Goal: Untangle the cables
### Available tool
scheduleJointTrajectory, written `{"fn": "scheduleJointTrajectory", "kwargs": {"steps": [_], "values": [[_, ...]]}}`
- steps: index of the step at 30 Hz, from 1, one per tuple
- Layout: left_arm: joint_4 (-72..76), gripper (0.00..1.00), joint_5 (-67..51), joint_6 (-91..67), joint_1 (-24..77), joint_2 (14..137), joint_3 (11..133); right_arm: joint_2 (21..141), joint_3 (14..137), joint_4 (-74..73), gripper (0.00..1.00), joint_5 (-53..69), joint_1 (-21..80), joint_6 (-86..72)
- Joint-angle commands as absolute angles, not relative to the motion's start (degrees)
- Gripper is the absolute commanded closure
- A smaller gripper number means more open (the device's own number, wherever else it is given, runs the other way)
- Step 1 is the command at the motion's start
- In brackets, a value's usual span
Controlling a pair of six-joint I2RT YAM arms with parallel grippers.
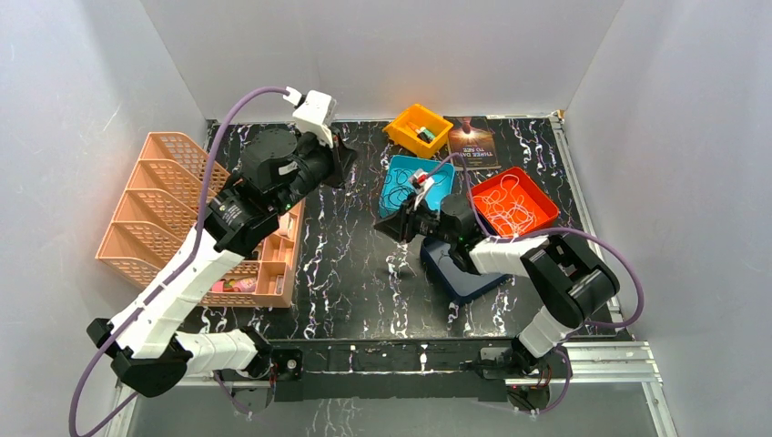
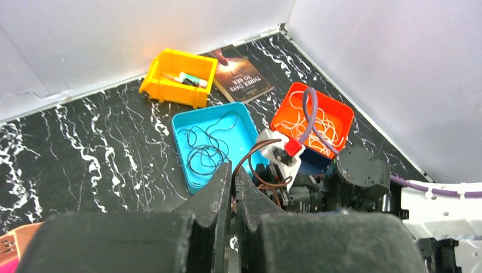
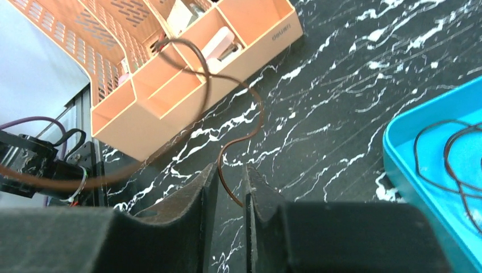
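A thin reddish-brown cable [image 2: 254, 157] runs out from between the jaws of my left gripper [image 2: 233, 170], which is shut on it. That brown cable [image 3: 258, 116] loops over the black marbled table and passes down between the fingers of my right gripper [image 3: 230, 177]. Those jaws stand a little apart, wider than the cable, and the cable rests against the right one. In the top view the left gripper [image 1: 343, 159] is high at centre-left and the right gripper [image 1: 390, 228] is mid-table. A black cable [image 2: 204, 151] lies coiled in the teal tray [image 2: 241, 111]. White cables [image 2: 321, 122] fill the orange-red tray [image 2: 341, 108].
A peach desk organizer [image 1: 159, 214] stands along the left side. At the back are a yellow bin [image 1: 405, 121] with small items and a book [image 1: 472, 144]. A dark blue tray [image 1: 460, 278] lies under the right arm. White walls close in three sides.
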State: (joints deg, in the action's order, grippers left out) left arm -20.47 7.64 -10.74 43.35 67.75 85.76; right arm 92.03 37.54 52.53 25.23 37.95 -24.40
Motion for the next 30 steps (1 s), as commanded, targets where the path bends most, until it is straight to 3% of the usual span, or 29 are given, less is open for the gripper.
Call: {"fn": "scheduleJointTrajectory", "kwargs": {"steps": [1,4,10,30], "values": [[-18.01,1.0,10.7,-8.16,43.59,66.71,88.89,91.44,36.01,55.97,0.73,25.18,38.07,-24.48],[-17.75,1.0,12.94,-6.69,43.57,67.53,90.76,90.83,33.67,55.63,0.8,26.05,38.1,-24.49],[-16.83,1.0,15.64,-5.1,43.59,68.25,92.51,88.57,29.98,54.16,0.84,26.99,38.38,-24.58],[-16.44,1.0,20.61,-2.05,43.59,71.61,96.01,76.66,20.62,39.64,0.87,23.32,41.69,-17.56]]}}
